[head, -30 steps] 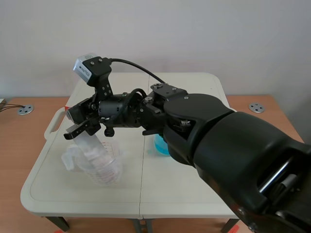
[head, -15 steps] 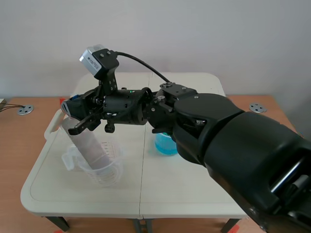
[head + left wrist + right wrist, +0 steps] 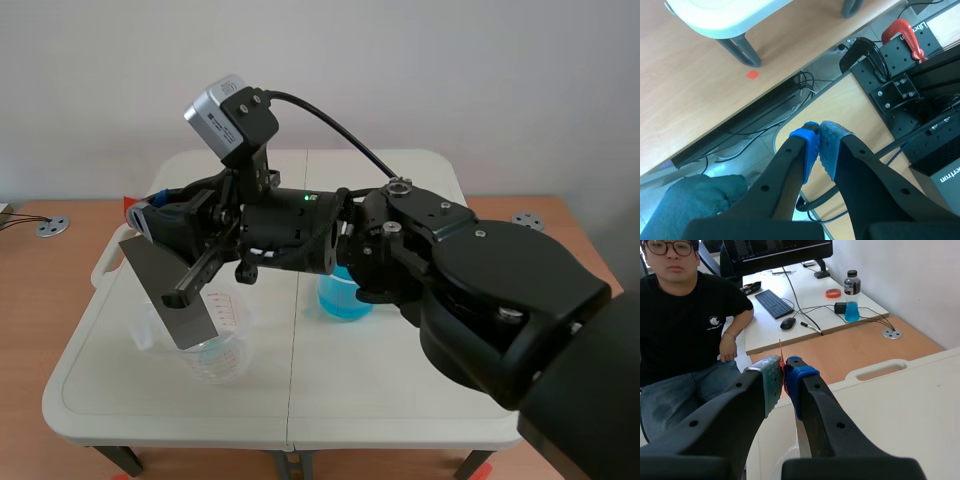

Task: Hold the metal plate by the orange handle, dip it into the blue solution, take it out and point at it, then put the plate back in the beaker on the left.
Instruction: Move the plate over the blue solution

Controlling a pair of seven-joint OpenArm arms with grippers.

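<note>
Right hand point(image 3: 783, 372), clamped on orange handle point(image 3: 780, 354), has pulled your metal plate point(image 3: 165, 295) almost out of the beaker point(image 3: 218, 355) below; dip next. Left hand point(image 3: 819, 136) closed, empty.

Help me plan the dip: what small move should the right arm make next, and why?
Probably lift straight up a little. The right gripper is shut on the orange handle, but the metal plate seems to end inside the clear beaker; swinging toward the blue solution now might tip that beaker.
</note>
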